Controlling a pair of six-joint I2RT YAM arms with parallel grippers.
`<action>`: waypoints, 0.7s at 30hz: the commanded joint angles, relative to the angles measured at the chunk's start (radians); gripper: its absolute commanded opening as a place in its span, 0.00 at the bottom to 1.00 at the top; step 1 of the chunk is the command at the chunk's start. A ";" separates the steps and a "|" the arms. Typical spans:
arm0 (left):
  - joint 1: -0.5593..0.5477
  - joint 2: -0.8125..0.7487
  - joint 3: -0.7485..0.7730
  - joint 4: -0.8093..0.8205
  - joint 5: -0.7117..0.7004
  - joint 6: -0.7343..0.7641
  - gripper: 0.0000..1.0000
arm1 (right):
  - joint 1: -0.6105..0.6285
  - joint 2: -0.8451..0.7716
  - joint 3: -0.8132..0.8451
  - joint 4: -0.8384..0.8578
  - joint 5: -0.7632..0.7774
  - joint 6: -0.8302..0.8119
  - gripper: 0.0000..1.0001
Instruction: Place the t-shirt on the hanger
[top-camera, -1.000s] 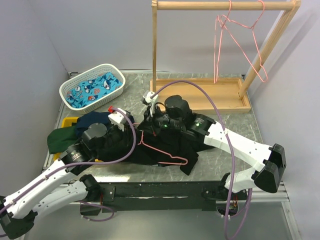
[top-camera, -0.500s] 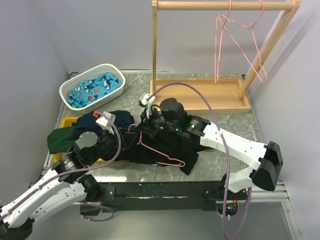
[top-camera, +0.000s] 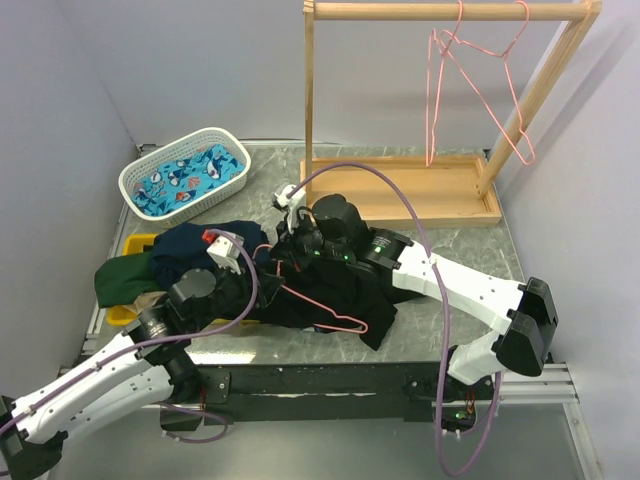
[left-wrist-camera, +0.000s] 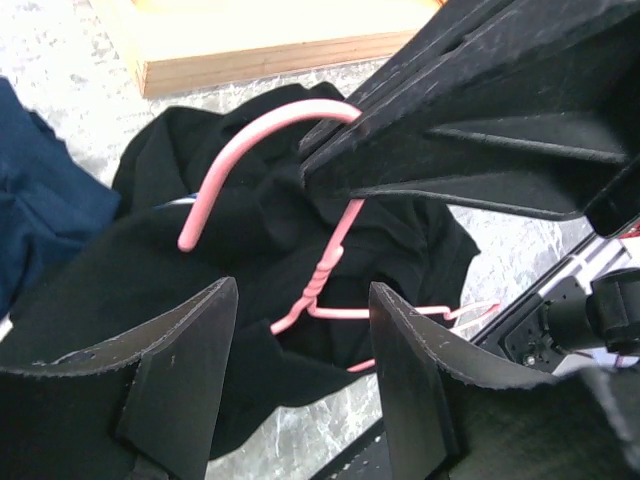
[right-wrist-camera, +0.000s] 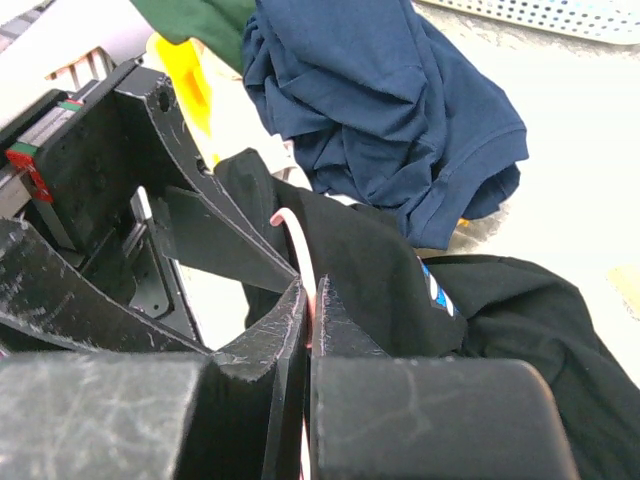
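The right pincer is clamped shut on the hook of the pink wire hanger, whose triangle lies half inside the crumpled black t-shirt heaped just beneath and beyond those fingers. The left pincer faces it with jaws apart and nothing between them, the hanger's twisted neck straight ahead. To my eye part is done: the hanger is gripped, but only one shoulder looks tucked inside the shirt, so threading the other is left.
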 joint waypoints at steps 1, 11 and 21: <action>-0.006 -0.031 -0.015 0.036 -0.024 -0.048 0.60 | 0.007 0.009 0.060 0.059 0.021 0.007 0.00; -0.052 0.150 -0.012 0.211 -0.117 0.022 0.59 | 0.008 0.039 0.094 0.044 0.015 0.036 0.00; -0.152 0.172 -0.043 0.272 -0.361 0.051 0.01 | 0.007 0.009 0.080 -0.004 0.081 0.114 0.22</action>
